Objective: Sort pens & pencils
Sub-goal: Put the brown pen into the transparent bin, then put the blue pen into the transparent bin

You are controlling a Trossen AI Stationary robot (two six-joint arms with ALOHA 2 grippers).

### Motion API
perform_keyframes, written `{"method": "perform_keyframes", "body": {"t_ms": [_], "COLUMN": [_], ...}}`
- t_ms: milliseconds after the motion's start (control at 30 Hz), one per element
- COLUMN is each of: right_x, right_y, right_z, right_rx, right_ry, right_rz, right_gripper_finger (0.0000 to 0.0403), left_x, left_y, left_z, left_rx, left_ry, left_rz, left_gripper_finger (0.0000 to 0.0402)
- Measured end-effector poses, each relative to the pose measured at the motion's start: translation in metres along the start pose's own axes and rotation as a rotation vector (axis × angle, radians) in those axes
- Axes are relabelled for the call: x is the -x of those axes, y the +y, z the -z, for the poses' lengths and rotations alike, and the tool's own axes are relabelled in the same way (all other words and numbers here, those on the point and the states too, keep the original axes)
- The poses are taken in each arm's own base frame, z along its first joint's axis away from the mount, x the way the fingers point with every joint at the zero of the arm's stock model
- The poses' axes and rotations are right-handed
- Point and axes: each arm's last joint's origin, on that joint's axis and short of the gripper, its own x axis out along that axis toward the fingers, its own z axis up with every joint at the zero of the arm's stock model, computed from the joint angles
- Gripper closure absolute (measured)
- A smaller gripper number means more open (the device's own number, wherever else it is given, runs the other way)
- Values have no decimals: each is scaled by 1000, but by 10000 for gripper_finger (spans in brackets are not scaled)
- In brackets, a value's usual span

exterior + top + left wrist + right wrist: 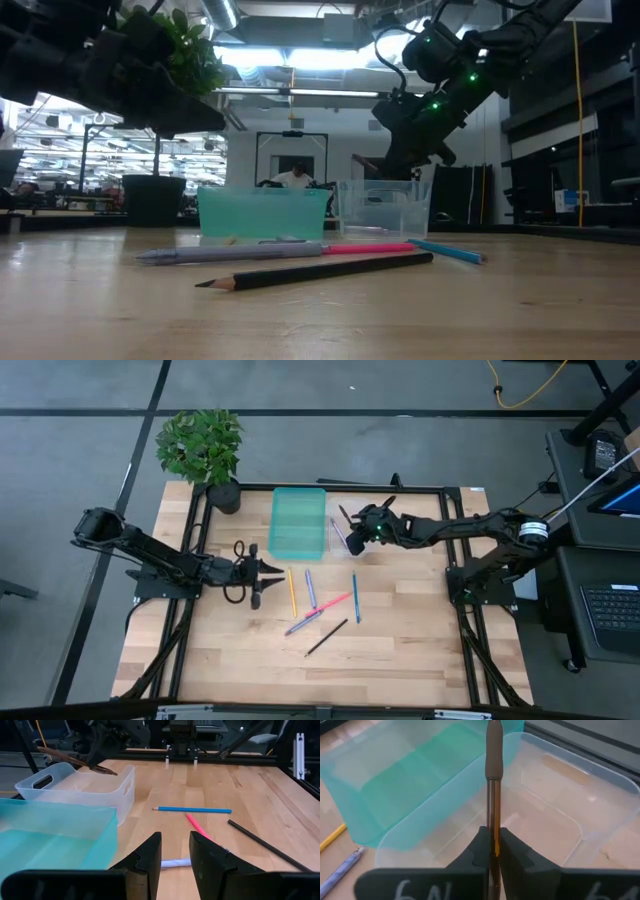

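Right gripper [491, 851] clamps a brown pen [493, 780] above the clear tray [560, 810], beside the teal tray [298, 520]. It should lower, level the pen inside the rim, then release. Left gripper [175, 851] waits parted; 6 sticks remain mid-table.

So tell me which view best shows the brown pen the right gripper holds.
Right wrist view: the brown pen fills the frame, clamped above the clear tray. High, low and left wrist views show it small.
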Motion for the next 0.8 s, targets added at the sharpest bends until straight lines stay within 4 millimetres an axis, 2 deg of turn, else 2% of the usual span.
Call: {"method": "perform_keyframes", "body": {"t_ms": [267,533,800], "right_x": [-23,-28,-24], "right_y": [-6,-8,-7], "right_z": [13,7,2], "right_rx": [8,-9,31], "right_ry": [63,17,-12], "right_rz": [27,-15,-26], "right_gripper_finger": [379,286,266], "left_x": [-1,-1,-1], "left_y": [3,3,3], "left_z": [0,1,1], "left_rx": [5,0,0], "left_ry": [4,19,19], "left_rz": [23,28,29], "left_gripper_finger": [308,308,308]}}
